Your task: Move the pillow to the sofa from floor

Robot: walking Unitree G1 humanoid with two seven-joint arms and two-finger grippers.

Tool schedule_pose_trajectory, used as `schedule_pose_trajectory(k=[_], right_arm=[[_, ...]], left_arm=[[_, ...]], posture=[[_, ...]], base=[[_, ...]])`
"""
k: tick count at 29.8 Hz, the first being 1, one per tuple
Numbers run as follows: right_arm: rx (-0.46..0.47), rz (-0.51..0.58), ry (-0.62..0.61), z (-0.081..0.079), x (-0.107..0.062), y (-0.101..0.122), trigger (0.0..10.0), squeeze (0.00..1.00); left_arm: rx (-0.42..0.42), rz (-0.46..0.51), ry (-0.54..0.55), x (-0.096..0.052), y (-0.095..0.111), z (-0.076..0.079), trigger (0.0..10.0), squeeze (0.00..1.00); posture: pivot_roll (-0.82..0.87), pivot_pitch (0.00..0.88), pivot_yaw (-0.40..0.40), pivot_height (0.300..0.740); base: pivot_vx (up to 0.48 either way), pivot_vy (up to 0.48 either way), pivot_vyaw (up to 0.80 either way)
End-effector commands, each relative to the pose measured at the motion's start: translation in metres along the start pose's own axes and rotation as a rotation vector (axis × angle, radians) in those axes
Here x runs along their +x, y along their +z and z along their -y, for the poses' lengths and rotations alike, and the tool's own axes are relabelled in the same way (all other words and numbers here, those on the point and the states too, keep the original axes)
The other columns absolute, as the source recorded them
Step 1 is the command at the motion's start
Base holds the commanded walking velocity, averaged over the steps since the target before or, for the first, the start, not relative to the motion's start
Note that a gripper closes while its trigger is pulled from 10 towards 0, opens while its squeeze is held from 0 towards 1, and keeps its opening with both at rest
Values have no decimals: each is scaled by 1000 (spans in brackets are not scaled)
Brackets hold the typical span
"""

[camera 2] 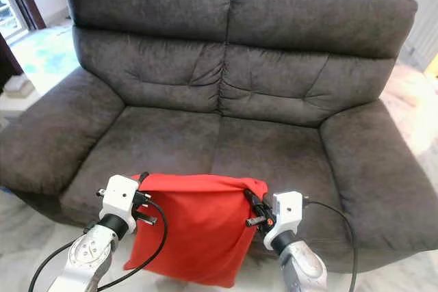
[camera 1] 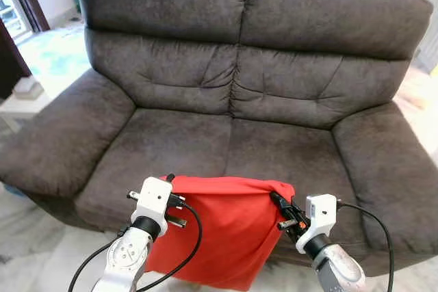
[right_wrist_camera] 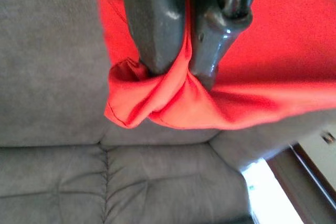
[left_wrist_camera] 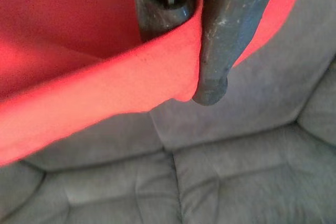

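A red pillow (camera 1: 222, 227) hangs in the air in front of the dark grey sofa (camera 1: 233, 87), held by its two top corners at about seat height. My left gripper (camera 1: 171, 184) is shut on its top left corner, where red cloth (left_wrist_camera: 121, 82) runs pinched between the two black fingers (left_wrist_camera: 212, 51). On the top right corner my right gripper (camera 1: 279, 202) is shut too, with the fabric (right_wrist_camera: 157, 103) bunched between its fingers (right_wrist_camera: 155, 24). The pillow's lower edge hangs in front of the sofa's front face.
The two-seat sofa has wide padded armrests (camera 1: 61, 138) on both sides and bare seat cushions (camera 1: 226, 145). Pale marble floor (camera 1: 41, 244) lies below. A low white step or shelf (camera 1: 24, 97) and a bright doorway sit at the far left.
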State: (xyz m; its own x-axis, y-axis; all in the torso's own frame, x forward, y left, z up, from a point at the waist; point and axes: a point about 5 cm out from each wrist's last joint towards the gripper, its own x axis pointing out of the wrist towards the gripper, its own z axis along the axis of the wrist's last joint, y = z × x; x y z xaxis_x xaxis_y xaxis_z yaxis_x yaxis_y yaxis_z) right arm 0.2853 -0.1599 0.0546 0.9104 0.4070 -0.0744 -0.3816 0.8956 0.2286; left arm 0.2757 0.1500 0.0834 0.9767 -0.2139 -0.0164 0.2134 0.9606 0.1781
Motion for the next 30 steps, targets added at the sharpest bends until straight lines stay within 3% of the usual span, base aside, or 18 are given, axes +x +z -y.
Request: schedule_pose_trajectory(k=[1, 4, 16, 30], right_arm=[[-15, 57, -83, 17, -5, 12, 10000, 0], [-37, 70, -84, 17, -5, 14, 10000, 0], [-62, 87, -114, 20, -3, 18, 10000, 0], [-60, 94, -81, 14, -4, 17, 10000, 0]], left_arm=[[11, 97, 54, 3, 18, -12, 10000, 0], [11, 96, 57, 3, 18, -13, 10000, 0], [11, 86, 91, -1, 17, -18, 10000, 0], [0, 110, 101, -3, 20, -20, 10000, 0]], posture=[[8, 84, 6, 740], [9, 86, 6, 740], [15, 88, 5, 740], [9, 87, 12, 740]], base=[[0, -439, -788], [0, -439, -729], [0, -392, 0], [0, 0, 0]])
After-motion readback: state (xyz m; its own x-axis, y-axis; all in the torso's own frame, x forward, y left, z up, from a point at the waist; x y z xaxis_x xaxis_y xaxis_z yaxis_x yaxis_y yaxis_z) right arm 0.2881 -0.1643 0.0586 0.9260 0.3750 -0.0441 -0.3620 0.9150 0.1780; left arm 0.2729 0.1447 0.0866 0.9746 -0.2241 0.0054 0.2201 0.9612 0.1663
